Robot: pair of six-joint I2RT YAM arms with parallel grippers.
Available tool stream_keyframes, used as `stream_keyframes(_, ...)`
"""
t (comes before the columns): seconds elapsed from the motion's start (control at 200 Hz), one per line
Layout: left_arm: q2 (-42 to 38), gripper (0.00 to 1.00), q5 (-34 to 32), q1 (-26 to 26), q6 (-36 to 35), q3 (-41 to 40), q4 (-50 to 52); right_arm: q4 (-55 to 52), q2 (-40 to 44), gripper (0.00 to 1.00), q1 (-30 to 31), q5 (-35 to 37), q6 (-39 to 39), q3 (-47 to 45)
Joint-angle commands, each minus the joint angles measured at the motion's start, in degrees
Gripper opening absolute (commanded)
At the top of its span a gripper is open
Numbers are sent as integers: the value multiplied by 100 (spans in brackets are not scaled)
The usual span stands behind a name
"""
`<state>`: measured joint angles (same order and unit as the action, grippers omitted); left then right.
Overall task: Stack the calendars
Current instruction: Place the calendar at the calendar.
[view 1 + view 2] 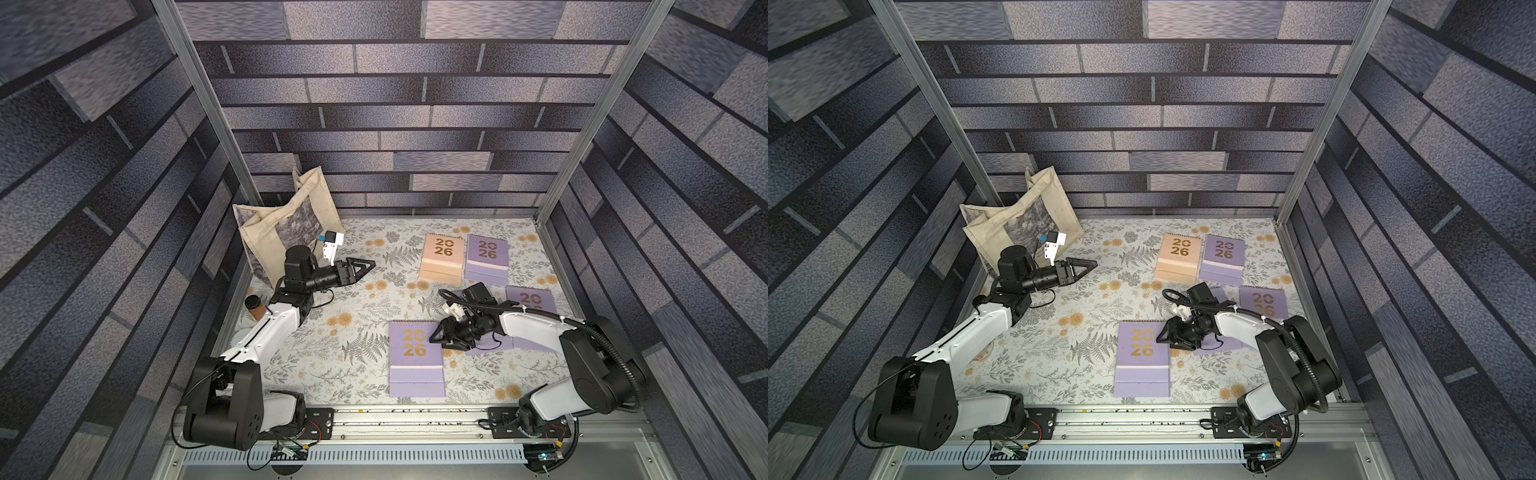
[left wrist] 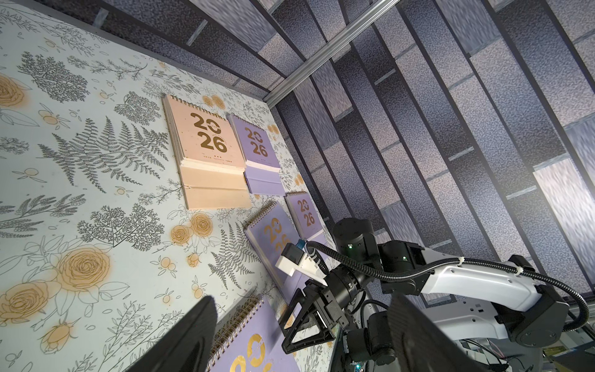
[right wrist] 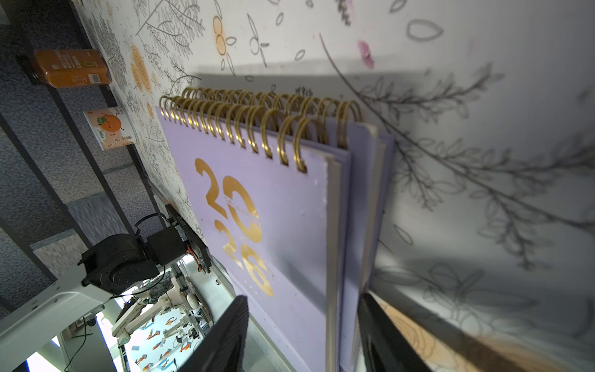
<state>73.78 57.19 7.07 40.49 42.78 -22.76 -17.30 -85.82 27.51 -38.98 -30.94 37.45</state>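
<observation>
R claw (image 1: 434, 336) straddles edge of front lavender calendar (image 1: 415, 361), clamped or not, can't tell. L claw (image 1: 370, 264) wide, empty, near tote bag (image 1: 286, 224).

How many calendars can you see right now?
5: the peach calendar and its lavender neighbour at the back, the right-wall calendar, the skewed calendar under the right arm, the front calendar. Doubled rings on it hint at a sixth beneath.

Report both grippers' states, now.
Left gripper: open, empty.
Right gripper: fingers straddle an edge of the near lavender calendar; grip cannot be told.
</observation>
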Motion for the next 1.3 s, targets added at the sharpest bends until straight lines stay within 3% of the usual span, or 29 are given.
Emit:
stream_keyframes(0.0,39,86,135,-30,14,-37,-114,159,-87,57,98,-6,-190,122)
stream_keyframes(0.271,84,86,136,-30,3,-25,-116,458,-232,57,290,43,-509,122)
stream_keyframes(0.666,119,86,125,-41,-18,26,-62,27,-112,62,282,264,-291,295)
stream_keyframes(0.797,251,86,-141,-24,-181,258,311,-423,83,62,139,553,-14,498)
stream_keyframes(0.922,692,88,-500,65,-426,848,944,-1015,298,63,-349,560,363,941)
stream_keyframes(1.082,1757,92,-538,216,-384,1890,1054,-1658,110,65,-908,705,877,1979)
stream_keyframes(1.292,3772,98,-302,420,-561,4327,2000,-2124,-954,74,-1352,1017,1266,3818)
